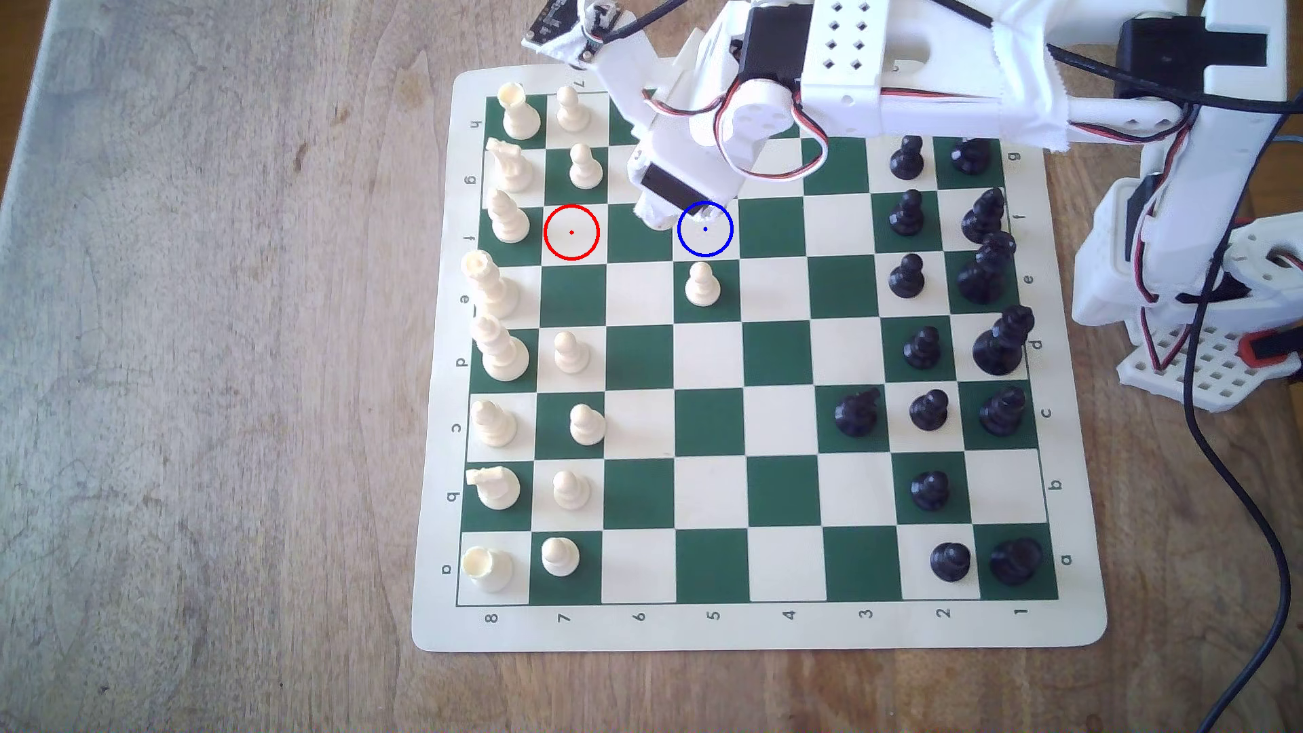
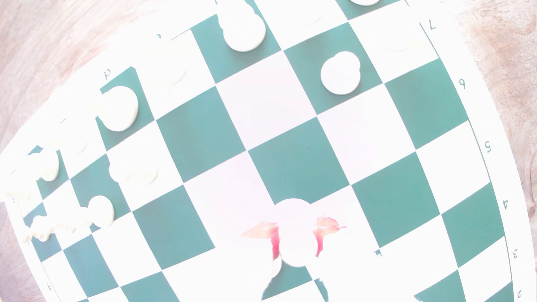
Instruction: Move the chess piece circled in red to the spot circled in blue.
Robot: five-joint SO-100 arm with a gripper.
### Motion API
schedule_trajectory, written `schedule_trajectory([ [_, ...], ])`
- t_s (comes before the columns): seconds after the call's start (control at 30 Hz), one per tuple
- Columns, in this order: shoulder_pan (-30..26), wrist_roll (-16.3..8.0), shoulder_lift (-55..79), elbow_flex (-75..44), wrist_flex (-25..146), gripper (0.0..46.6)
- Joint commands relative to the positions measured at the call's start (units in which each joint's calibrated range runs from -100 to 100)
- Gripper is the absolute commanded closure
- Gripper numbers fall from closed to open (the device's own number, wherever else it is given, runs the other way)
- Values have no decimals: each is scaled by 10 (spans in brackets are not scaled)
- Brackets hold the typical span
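Gripping one cream pawn (image 2: 295, 229), the pincer (image 1: 663, 211) has its two pink-tinted fingers (image 2: 274, 244) pressed against either side of the piece in the wrist view. That view is badly washed out, so I cannot tell whether the pawn's base touches the board (image 1: 761, 627).

In the exterior view the pincer tip is over the dark square between the two drawn rings. It is just beside the blue-ringed square (image 1: 705, 229), at that ring's left edge in this view. The red-ringed square (image 1: 571, 232) lies bare further to the exterior view's left.

Seven other cream pawns stand on the board. Six are in the column next to the cream back row, and one (image 1: 701, 283) is on the dark square directly below the blue ring in the exterior view. Eight taller cream pieces line the board's left edge in the exterior view.

On the exterior view's right, fourteen black pieces can be counted. Seven are pawns, and one is a knight (image 1: 857, 412) standing forward of the pawns. The arm covers the far corner there.
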Motion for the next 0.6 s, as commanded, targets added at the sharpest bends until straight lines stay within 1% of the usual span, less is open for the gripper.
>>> schedule_trajectory([
  [0.0,6,5,-77,15,-8,464],
  [0.33,17,6,-67,94,-46,464],
  [0.57,24,6,-48,108,-65,464],
])
